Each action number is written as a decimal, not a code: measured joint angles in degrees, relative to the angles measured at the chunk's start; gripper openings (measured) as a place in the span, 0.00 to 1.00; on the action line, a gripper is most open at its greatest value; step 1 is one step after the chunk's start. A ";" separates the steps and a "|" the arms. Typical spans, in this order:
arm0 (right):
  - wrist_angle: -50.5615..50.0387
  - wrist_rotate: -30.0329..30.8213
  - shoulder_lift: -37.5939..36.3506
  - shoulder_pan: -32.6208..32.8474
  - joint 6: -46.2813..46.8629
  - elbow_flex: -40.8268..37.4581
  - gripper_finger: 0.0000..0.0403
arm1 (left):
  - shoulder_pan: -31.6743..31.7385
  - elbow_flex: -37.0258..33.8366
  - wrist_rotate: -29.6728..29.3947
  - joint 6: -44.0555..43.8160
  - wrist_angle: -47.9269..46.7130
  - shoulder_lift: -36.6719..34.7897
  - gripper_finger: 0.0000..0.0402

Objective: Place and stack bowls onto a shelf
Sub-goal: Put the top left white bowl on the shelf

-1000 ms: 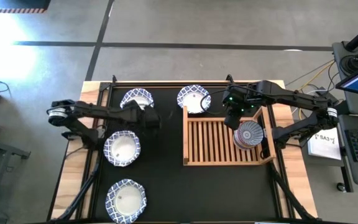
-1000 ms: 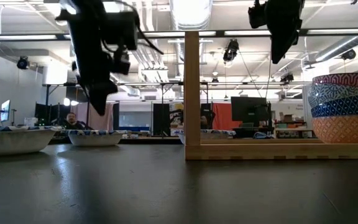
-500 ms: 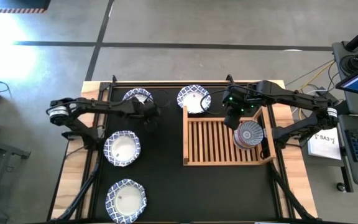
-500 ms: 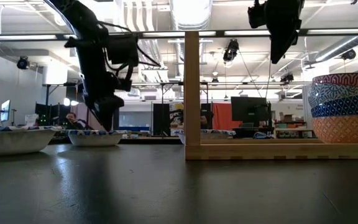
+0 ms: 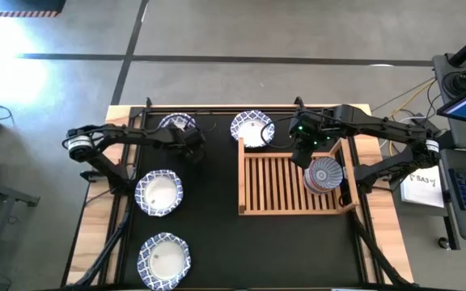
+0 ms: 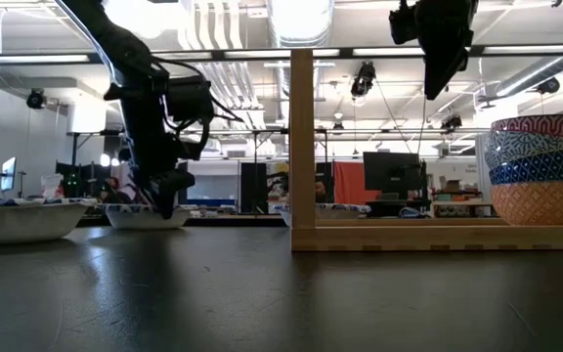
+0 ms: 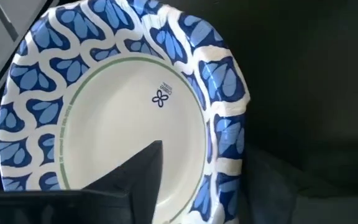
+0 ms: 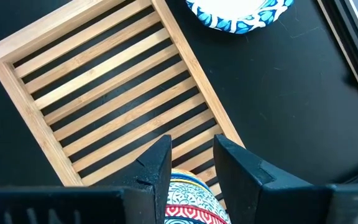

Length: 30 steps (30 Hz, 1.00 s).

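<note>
Bowls are the subject: the left gripper [image 5: 191, 144] sits low over the rim of a blue-and-white bowl [image 5: 176, 126] at about eleven o'clock on the black mat [image 5: 217, 234]. In the left wrist view one dark finger [image 7: 135, 180] lies inside the white basin of that bowl, across its rim; the second finger shows dimly just outside the rim, but whether the jaws are spread or pinching cannot be told. A small blue flower mark is printed on the bowl's white inside; no words can be read on it. The right gripper [image 5: 304, 153] hangs above the wooden shelf [image 5: 273, 182] at about two o'clock, its two fingers [image 8: 157, 163] parted with a narrow gap and holding nothing. Just beside it, on the shelf's right end, stands a stack of small bowls [image 5: 324, 175]; the low view shows red, blue and orange-patterned bands, and the stack is cut off at that picture's right edge. A second blue-and-white bowl [image 5: 252, 128] rests at twelve o'clock, just beyond the shelf's far rail. Two more lie on the left: one [image 5: 158, 194] at nine o'clock, another [image 5: 164, 257] at seven o'clock. In the low view the shelf's upright rail [image 6: 302, 147] blocks part of the room behind, where a person is dimly visible.
</note>
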 joint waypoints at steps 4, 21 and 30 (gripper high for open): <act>0.07 0.00 0.00 0.00 -0.02 0.00 0.25 | -0.07 -0.29 0.15 0.05 -0.02 0.02 0.29; 1.19 0.00 -0.02 0.00 -0.63 -0.02 0.25 | -3.30 3.38 7.88 2.11 0.19 -6.03 0.01; 4.90 0.00 -0.02 0.89 -5.04 -0.07 0.22 | -6.56 8.96 7.53 7.57 2.77 -15.54 0.00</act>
